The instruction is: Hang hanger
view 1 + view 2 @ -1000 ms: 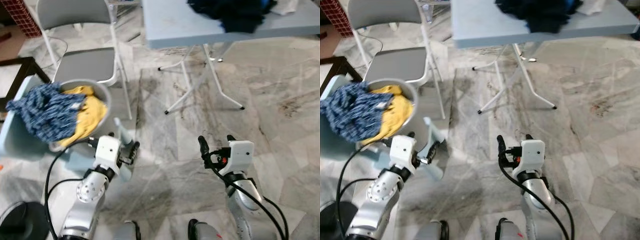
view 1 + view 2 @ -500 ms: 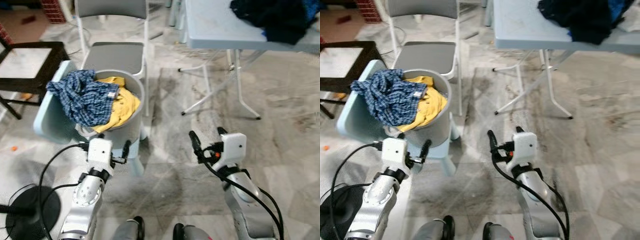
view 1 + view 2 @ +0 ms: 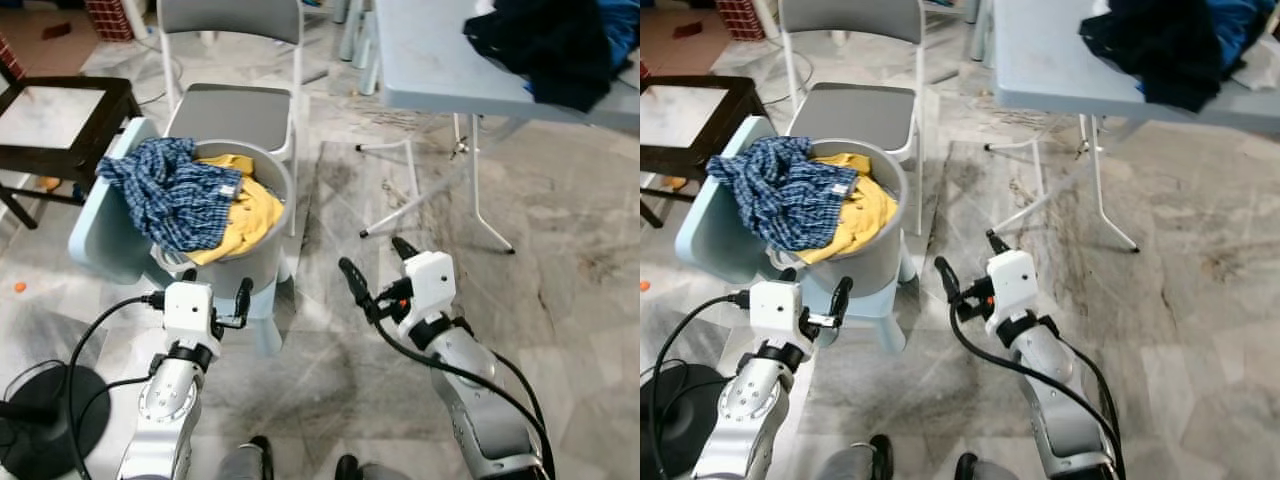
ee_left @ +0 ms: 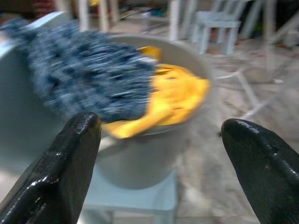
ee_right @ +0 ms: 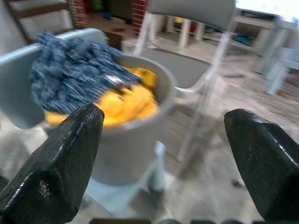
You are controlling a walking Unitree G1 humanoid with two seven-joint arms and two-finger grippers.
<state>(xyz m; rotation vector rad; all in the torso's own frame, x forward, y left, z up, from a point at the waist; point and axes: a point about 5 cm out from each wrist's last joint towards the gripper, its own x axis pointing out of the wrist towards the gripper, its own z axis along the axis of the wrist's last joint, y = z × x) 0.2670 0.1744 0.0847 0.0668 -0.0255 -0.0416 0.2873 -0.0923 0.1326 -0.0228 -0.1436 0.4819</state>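
left eye view: grey laundry bucket [image 3: 268, 215] at 10 o'clock, blue checked shirt [image 3: 170, 190] draped over yellow garment [image 3: 240, 210]; left gripper [image 3: 215, 300] and right gripper [image 3: 375, 270] both spread wide, empty, seemingly approaching; hanger not discernible.

Head stereo pair: looks forward and down from the robot's head onto the veined marble floor [image 3: 560, 260]; both eyes share the round grey plastic bucket [image 3: 262, 240] of clothes, the grey folding chair [image 3: 855, 105] and the pale blue folding table [image 3: 1060, 60].
Left wrist: close, facing the bucket [image 4: 154, 149] between its black fingers [image 4: 70, 154].
Right wrist: close, facing the same bucket [image 5: 135, 140] and chair [image 5: 191, 11].
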